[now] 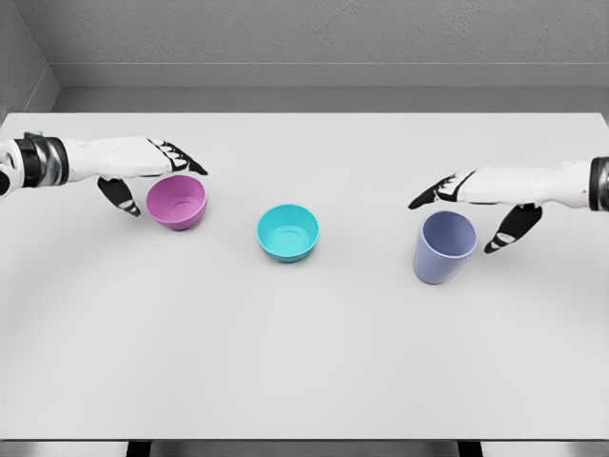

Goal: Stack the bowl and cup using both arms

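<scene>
A round teal plastic bowl [287,232] sits upright mid-bench. Left of it, a round magenta plastic bowl [177,202] lies just under the left hand [143,173], whose fingers [186,158] are spread above its rim, holding nothing. Right of the teal bowl, a lavender plastic cup [443,247] stands between the right hand's [485,202] open fingers [430,195] and thumb, ungrasped. The bench [304,362] is plain white; grey walls [314,33] rise behind.

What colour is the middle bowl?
Teal bowl, head view.
</scene>
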You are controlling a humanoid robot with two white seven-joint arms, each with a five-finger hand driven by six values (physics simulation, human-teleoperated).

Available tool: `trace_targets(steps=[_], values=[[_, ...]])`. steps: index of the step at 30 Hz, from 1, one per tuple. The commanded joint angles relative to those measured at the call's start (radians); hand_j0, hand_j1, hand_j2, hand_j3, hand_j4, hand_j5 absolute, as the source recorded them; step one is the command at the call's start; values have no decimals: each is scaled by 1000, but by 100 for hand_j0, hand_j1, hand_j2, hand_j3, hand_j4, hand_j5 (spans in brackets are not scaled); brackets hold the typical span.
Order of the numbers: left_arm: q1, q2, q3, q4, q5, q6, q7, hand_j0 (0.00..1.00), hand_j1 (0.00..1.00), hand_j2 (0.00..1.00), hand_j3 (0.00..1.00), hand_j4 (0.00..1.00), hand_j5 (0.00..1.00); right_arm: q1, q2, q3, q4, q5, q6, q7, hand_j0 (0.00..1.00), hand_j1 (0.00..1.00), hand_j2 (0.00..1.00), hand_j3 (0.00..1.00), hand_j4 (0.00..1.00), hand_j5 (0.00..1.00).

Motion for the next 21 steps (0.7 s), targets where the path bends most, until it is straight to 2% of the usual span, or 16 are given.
trace_targets(steps=[1,21], values=[[0,-11,1,14,1,3,0,100,100,100,100,100,100,0,4,1,-14,-3,2,1,100,100,100,100,100,100],[9,-15,1,14,-2,3,0,100,100,100,100,100,100,2,1,18,-75,-1,2,1,100,100,100,100,100,100]])
